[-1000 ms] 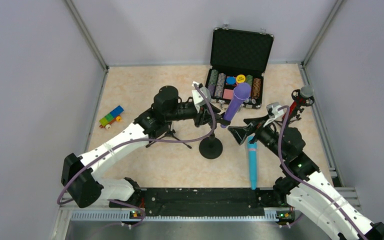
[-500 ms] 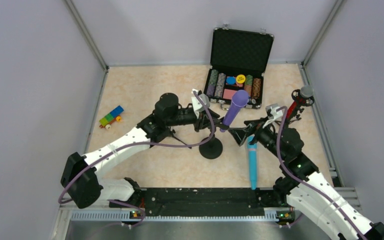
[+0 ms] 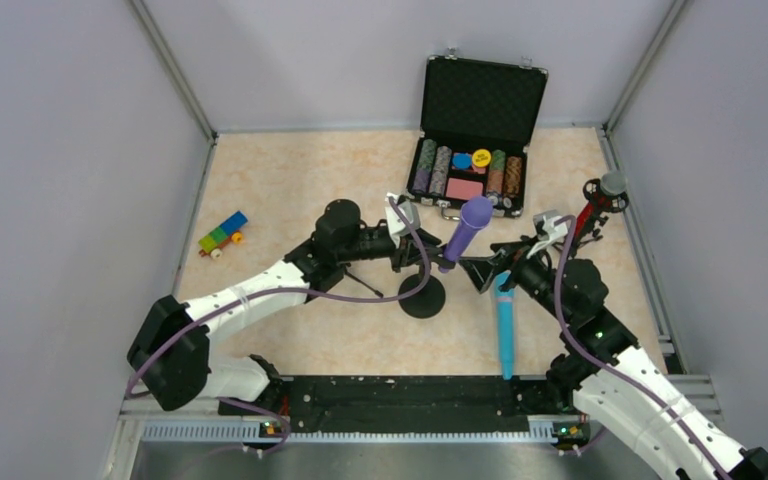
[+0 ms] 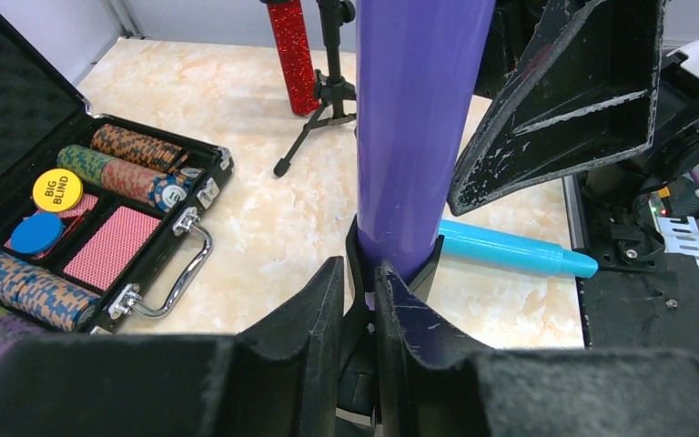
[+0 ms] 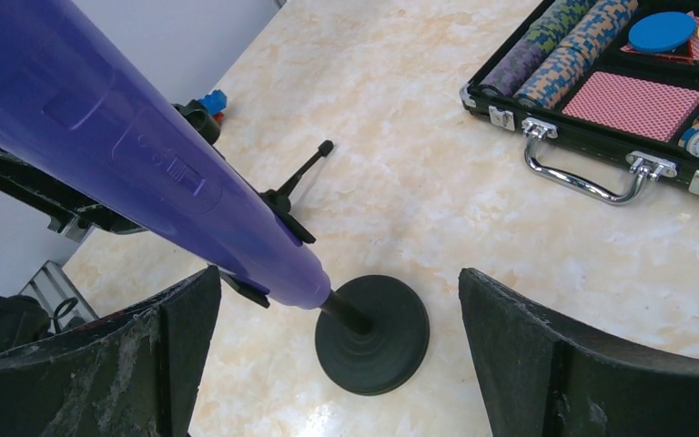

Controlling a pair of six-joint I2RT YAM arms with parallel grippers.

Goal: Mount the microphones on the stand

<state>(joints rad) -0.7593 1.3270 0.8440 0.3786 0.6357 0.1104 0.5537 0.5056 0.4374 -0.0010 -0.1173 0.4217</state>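
Over the stand, left claw grips purple microphone's black clip to seat it; right claw gapes alongside, likely guarding.

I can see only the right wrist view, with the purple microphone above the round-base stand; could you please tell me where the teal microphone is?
Observer: The teal microphone lies flat on the table, to the right of the round-base stand, its length running toward the near edge.
Operator: Thank you. And how does the left end effector stand, please?
Observer: The left end effector sits at the lower end of the purple microphone, fingers nearly together; whether they pinch anything I cannot tell.
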